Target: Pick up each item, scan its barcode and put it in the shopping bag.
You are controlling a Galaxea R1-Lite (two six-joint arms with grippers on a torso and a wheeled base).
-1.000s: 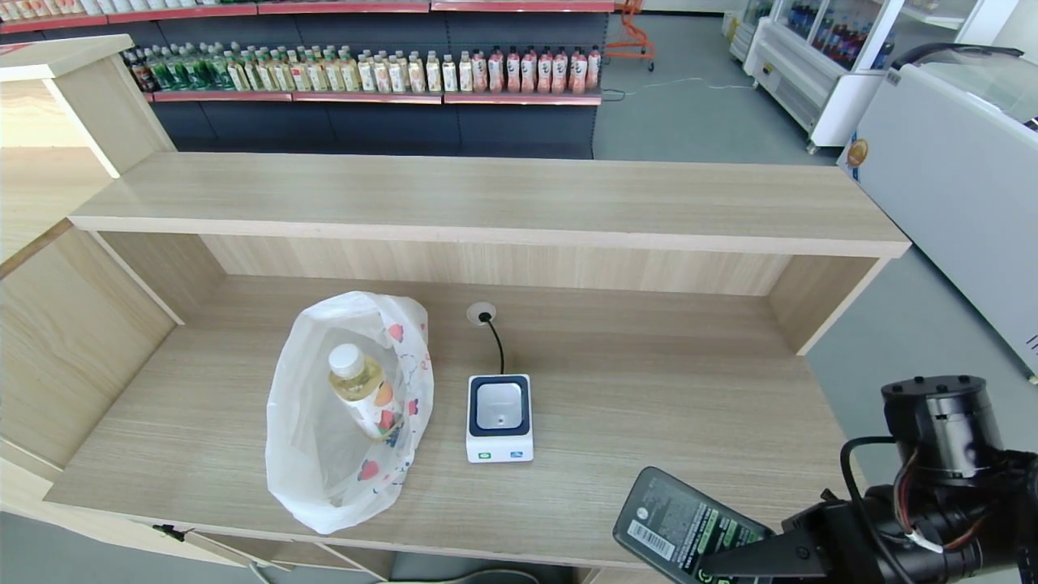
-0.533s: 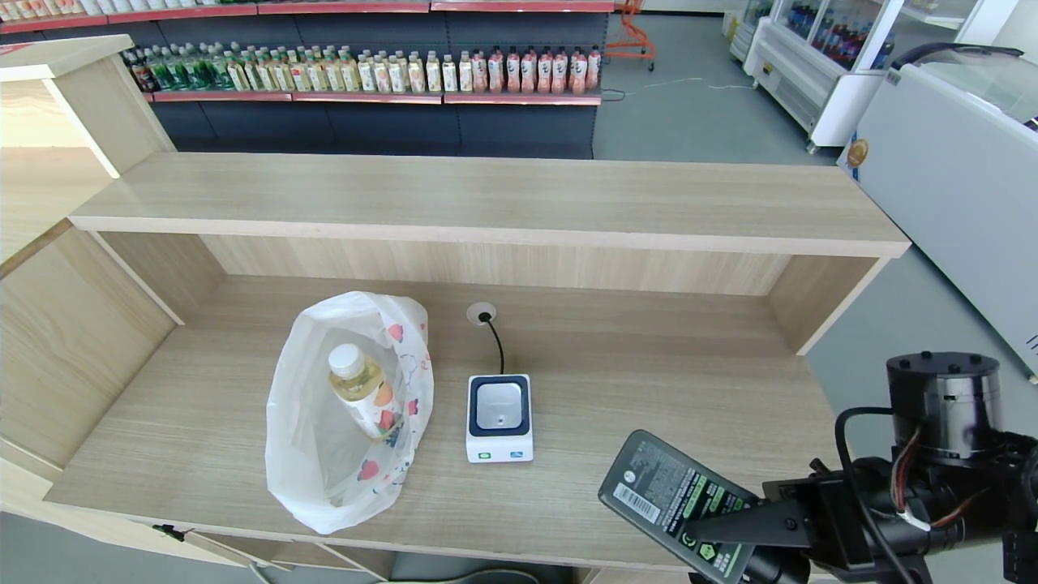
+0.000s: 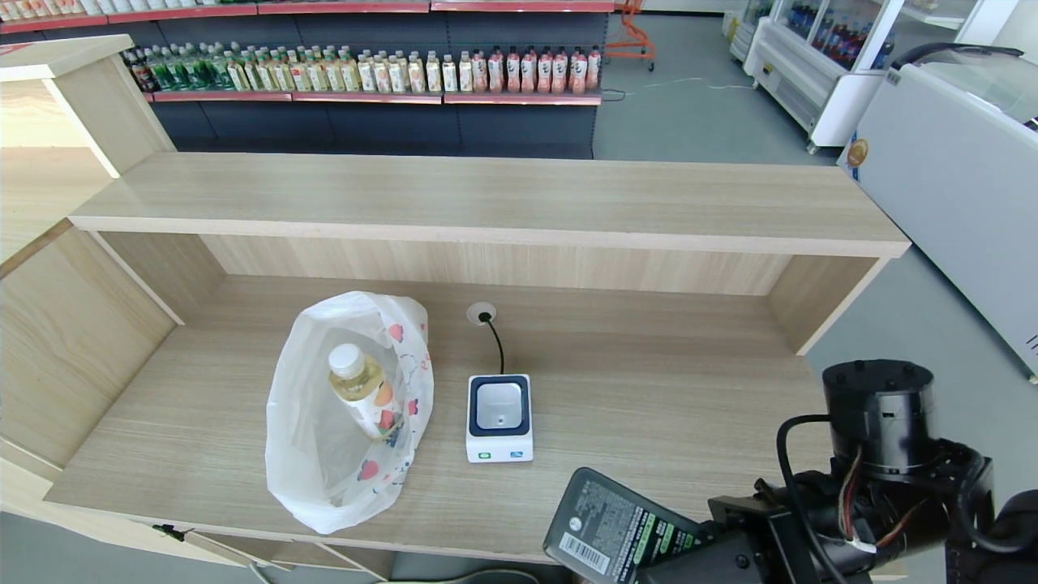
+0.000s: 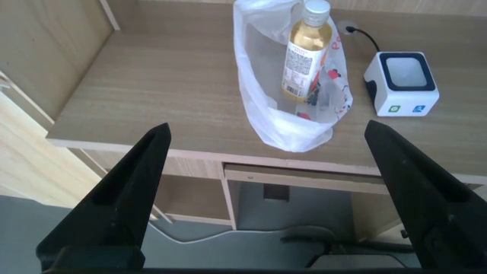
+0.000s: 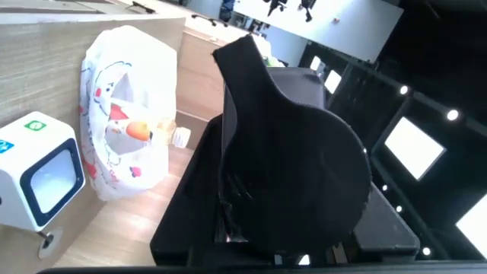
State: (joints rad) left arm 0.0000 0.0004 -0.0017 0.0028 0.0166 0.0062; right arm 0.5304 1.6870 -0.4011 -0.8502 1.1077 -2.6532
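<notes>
White printed plastic shopping bag point(image 3: 324, 454) is noted on the left half of the pale wooden counter point(image 3: 665, 381), mouth open upward, its lower end lying close to the counter's front edge. A clear bottle of yellow drink with a white cap point(image 3: 357, 380) is seen leaning inside it. A small white box scanner with a dark-framed window point(image 3: 499, 418) is set just beside the bag on its right, apart from it, with a black cable point(image 3: 495, 345) run back to a hole in the counter. A broad stretch of bare wood is left between scanner and right side panel; a narrower one lies between bag and left panel. The recess is closed at the back by a raised wooden ledge point(image 3: 486, 195). A flat dark pack with a barcode label point(image 3: 616, 523) is held clamped in the right gripper point(image 3: 689, 551), tilted, label up, across the front edge, in front of and right of the scanner and not over it. The left gripper point(image 4: 266, 131) is held out in front of the counter's front edge, above it, fingers point(image 4: 141, 190) spread wide with nothing between them.
</notes>
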